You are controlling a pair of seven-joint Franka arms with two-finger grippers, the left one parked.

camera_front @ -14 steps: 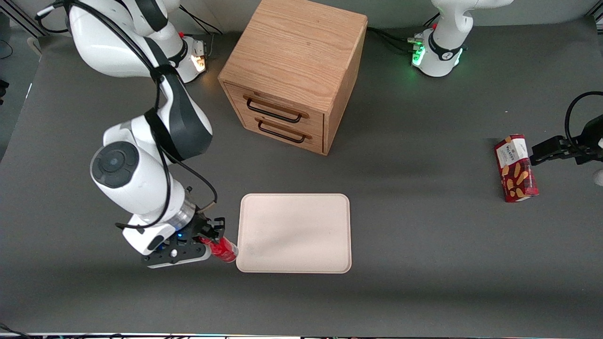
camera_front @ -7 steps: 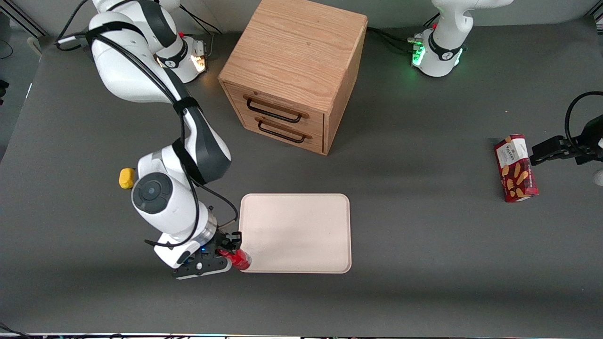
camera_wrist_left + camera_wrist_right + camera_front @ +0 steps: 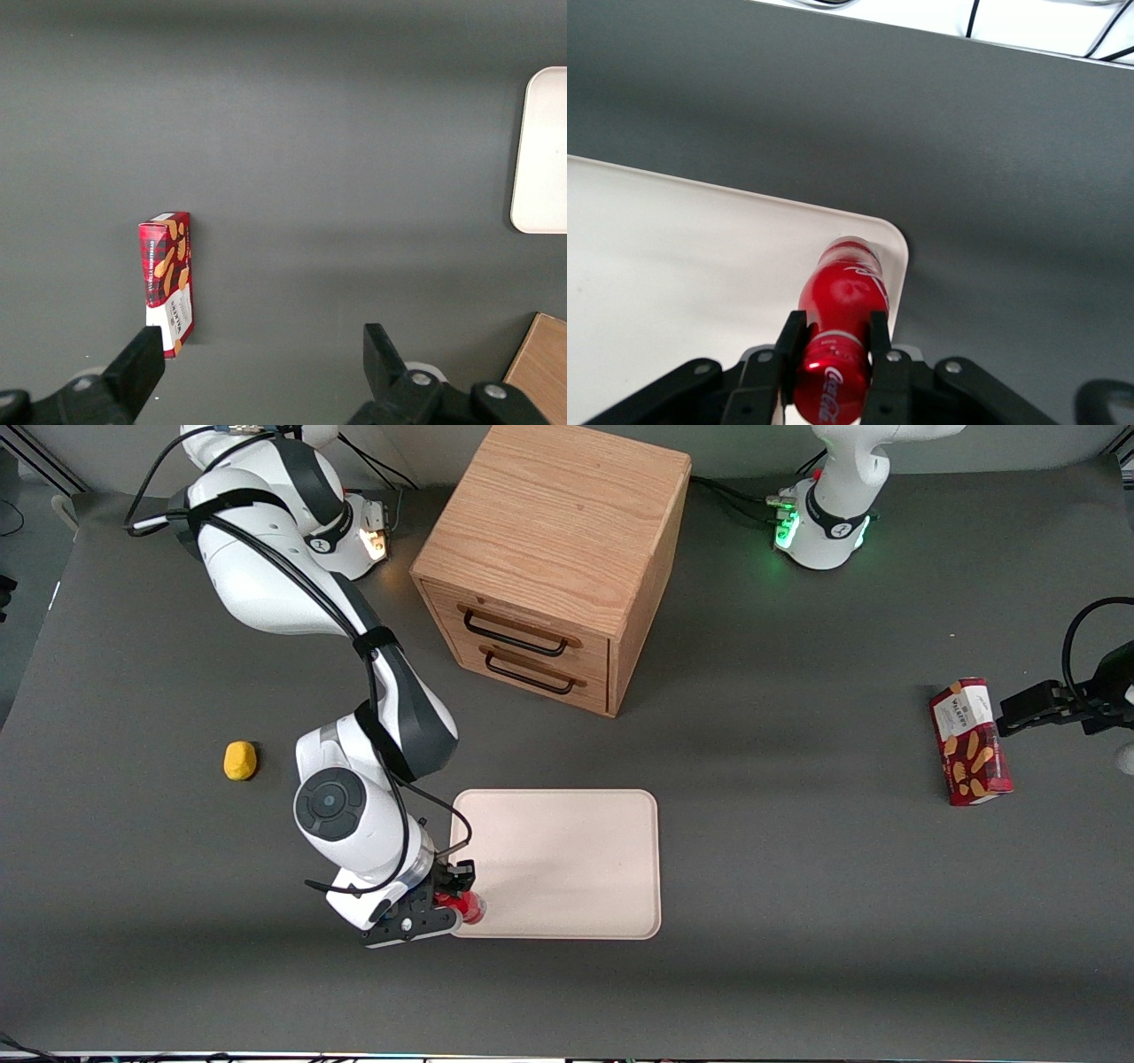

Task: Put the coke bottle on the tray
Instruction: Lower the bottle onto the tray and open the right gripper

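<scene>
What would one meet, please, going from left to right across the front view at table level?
Yellow lump → gripper holding the coke bottle over the tray's corner → tray → red snack box.

Right arm low, hand (image 3: pixel 460 897) clamped.

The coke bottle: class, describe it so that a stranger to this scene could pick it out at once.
Find the large cream-white tray nearer the front camera than the wooden cabinet. At the tray's corner toward the working arm, the right hand is shut on the coke bottle. It is small and red, unlike the yellow lump or the flat red snack box.
</scene>
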